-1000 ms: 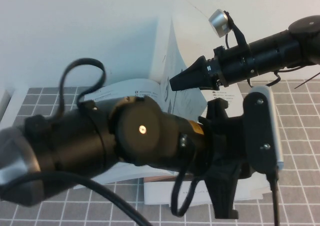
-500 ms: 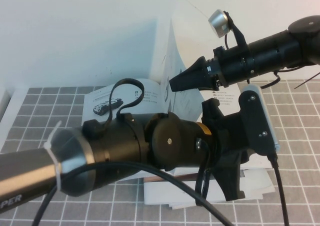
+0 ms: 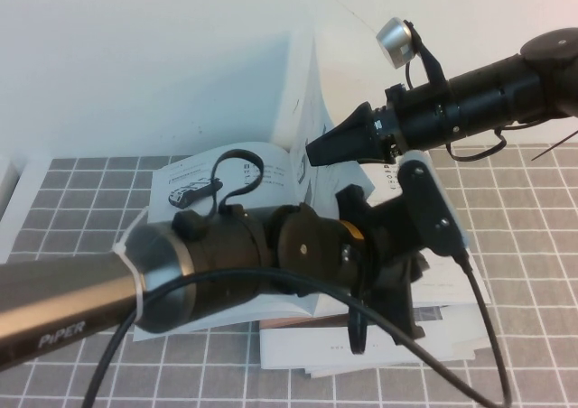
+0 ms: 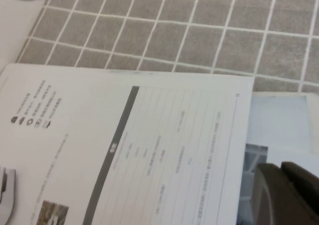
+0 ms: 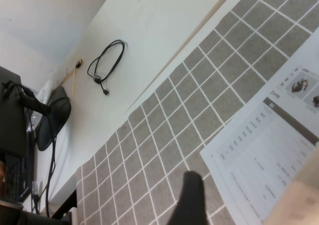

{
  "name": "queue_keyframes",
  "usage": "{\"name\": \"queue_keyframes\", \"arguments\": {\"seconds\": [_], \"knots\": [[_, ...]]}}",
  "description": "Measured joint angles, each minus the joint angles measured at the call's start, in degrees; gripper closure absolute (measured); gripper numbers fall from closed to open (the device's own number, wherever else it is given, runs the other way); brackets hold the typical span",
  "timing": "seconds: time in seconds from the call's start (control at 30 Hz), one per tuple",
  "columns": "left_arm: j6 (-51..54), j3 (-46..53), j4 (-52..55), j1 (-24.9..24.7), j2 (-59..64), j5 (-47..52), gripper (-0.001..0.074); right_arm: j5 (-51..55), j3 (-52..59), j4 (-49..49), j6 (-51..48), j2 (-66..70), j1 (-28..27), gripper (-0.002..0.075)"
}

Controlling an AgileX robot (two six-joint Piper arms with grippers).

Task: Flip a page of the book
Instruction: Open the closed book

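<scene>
White paper stands up in the high view: the page (image 3: 312,110) is lifted above the open book (image 3: 235,178) on the grid mat (image 3: 533,245), pinched at its edge by the right gripper (image 3: 316,149), so the turn looks midway; next it must sweep the sheet leftward across the spine. The left wrist view shows the left gripper (image 4: 286,192) low over the book's right side; I cannot tell its opening. The right wrist view shows bare mat beyond the book.

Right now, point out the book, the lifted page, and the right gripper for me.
the book (image 3: 194,184), high view, on its flat left-hand page.
the page (image 3: 307,119), high view, on the raised upright sheet.
right gripper (image 3: 316,151), high view, at its tip against the page.
</scene>
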Motion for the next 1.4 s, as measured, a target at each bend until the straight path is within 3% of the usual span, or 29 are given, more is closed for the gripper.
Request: {"name": "queue_keyframes", "arguments": {"seconds": [0.23,0.5,0.9,1.17,1.4], "knots": [[-1.91,0.00,-0.29,1.94,0.06,1.16,0.0738,0.13,-1.22,-0.21,-0.03,-0.10,0.00,0.0155],[-8.44,0.00,-1.28,1.94,0.06,1.32,0.0738,0.53,-9.92,-1.41,1.79,-0.64,0.00,0.0155],[-16.24,0.00,-1.48,2.68,0.06,0.28,0.0738,1.93,-23.29,-22.78,11.77,-0.67,-2.01,0.0155],[-21.29,0.00,-1.62,8.17,0.06,1.19,0.0738,2.17,-20.00,-35.82,17.48,-0.67,-4.79,0.0155],[-29.04,0.00,-1.62,15.82,0.44,4.56,0.0738,2.17,-12.77,-38.07,19.10,2.89,-4.79,0.0171]]}}
